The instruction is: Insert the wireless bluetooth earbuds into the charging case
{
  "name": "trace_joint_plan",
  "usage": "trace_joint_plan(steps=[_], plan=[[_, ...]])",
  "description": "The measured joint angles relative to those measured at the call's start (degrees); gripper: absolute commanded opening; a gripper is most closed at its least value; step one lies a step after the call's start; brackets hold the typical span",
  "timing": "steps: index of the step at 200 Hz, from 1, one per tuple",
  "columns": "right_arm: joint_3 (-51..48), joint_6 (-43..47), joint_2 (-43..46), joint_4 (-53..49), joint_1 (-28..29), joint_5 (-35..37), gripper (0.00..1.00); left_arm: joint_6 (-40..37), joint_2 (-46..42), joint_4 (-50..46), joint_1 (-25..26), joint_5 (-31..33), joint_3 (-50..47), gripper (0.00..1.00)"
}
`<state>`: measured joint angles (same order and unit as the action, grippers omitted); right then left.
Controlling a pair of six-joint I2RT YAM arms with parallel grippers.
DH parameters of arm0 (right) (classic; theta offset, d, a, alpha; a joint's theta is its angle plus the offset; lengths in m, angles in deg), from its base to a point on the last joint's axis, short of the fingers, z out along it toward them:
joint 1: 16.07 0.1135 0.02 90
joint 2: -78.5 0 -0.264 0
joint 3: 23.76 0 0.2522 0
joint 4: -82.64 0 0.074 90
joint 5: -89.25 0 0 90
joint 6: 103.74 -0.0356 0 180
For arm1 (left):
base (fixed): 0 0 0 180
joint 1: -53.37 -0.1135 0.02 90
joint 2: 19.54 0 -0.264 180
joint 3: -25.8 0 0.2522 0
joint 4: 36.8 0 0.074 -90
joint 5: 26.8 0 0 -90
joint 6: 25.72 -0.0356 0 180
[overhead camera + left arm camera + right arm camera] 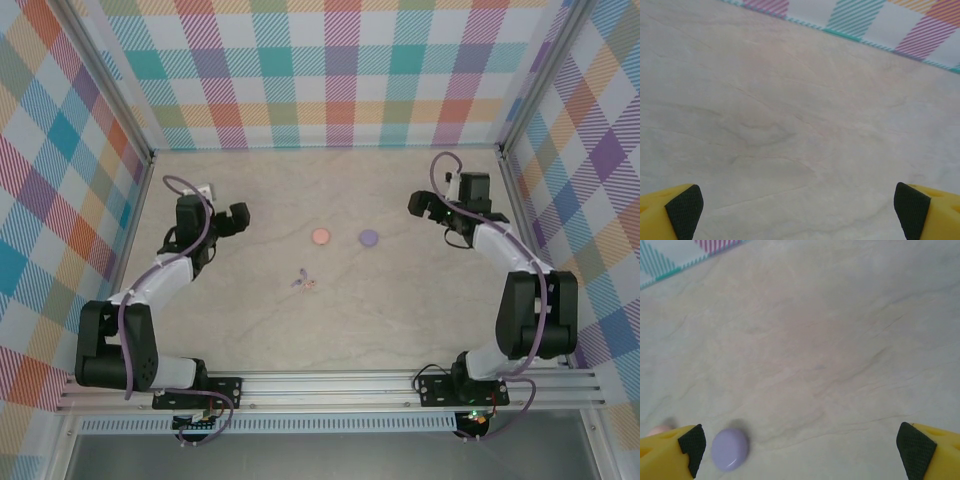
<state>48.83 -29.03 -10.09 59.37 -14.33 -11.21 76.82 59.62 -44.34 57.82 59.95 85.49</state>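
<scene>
While left gripper (799, 214) and right gripper (803, 450) gape | earbuds (304, 282) — tiny, lilac beside pink

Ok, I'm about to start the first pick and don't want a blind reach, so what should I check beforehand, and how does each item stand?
1. Left gripper open and empty: ok.
2. Right gripper open and empty: ok.
3. Earbuds lying free on the table, apart from both discs: ok.
4. Earbuds far enough apart to pick just one: cannot tell; they lie very close together.
5. Purple disc showing open sockets: not ok; the top looks smooth and closed.
6. Pink disc open: cannot tell.
</scene>
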Motion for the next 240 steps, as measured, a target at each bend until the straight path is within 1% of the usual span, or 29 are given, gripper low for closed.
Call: trace_joint_plan(steps=[14, 30, 35, 47, 62, 70, 76, 90, 99, 114, 120, 144, 190, 209, 240], plan=[[3.26, -0.74, -2.58, -3.85, 1.95, -2.93, 0.98, 2.71, 2.25, -3.69, 0.66, -3.43, 3.69, 0.99], [6.78, -1.09, -5.55, -7.10, 5.44, -6.75, 0.93, 5.57, 5.97, -7.69, 2.01, -6.99, 7.45, 0.93], [8.00, -1.22, -6.60, -8.00, 6.58, -8.09, 0.92, 6.38, 7.17, -8.72, 2.73, -8.11, 8.35, 0.90], [10.78, -1.81, -8.87, -9.94, 8.79, -10.64, 0.84, 7.54, 9.92, -10.80, 4.81, -10.45, 10.12, 0.83], [14.86, -1.77, -12.39, -12.48, 11.39, -13.42, 0.74, 9.03, 13.20, -12.72, 7.54, -12.98, 11.69, 0.77], [17.14, -1.88, -14.51, -13.81, 12.72, -14.69, 0.71, 10.05, 14.82, -13.73, 8.85, -14.19, 12.41, 0.73], [18.73, -1.90, -16.09, -14.56, 13.64, -15.32, 0.68, 10.84, 15.89, -14.16, 9.55, -14.82, 12.85, 0.71], [21.75, -1.92, -19.28, -16.22, 15.32, -16.70, 0.59, 12.37, 18.29, -15.19, 10.88, -16.31, 14.10, 0.66], [23.32, -2.32, -21.11, -17.14, 16.20, -17.59, 0.55, 13.16, 19.76, -15.34, 11.54, -17.25, 14.86, 0.60], [26.05, -2.45, -24.30, -18.71, 17.46, -19.26, 0.44, 14.78, 22.08, -15.13, 12.44, -18.78, 15.87, 0.57], [27.15, -2.62, -25.53, -19.32, 17.90, -19.78, 0.41, 15.37, 22.82, -14.97, 12.74, -19.21, 16.11, 0.55], [32.11, -2.93, -30.73, -21.90, 19.28, -21.07, 0.35, 17.84, 25.38, -13.70, 13.77, -20.52, 16.26, 0.54], [38.32, -4.28, -37.22, -25.83, 20.90, -21.99, 0.34, 21.03, 28.87, -11.76, 16.13, -21.84, 18.12, 0.53], [40.28, -4.79, -38.93, -27.30, 21.29, -22.47, 0.34, 22.16, 30.18, -10.27, 16.85, -22.49, 19.23, 0.51], [43.98, -5.33, -41.86, -29.40, 21.64, -23.45, 0.29, 24.13, 32.54, -7.87, 16.96, -23.98, 20.26, 0.48]])
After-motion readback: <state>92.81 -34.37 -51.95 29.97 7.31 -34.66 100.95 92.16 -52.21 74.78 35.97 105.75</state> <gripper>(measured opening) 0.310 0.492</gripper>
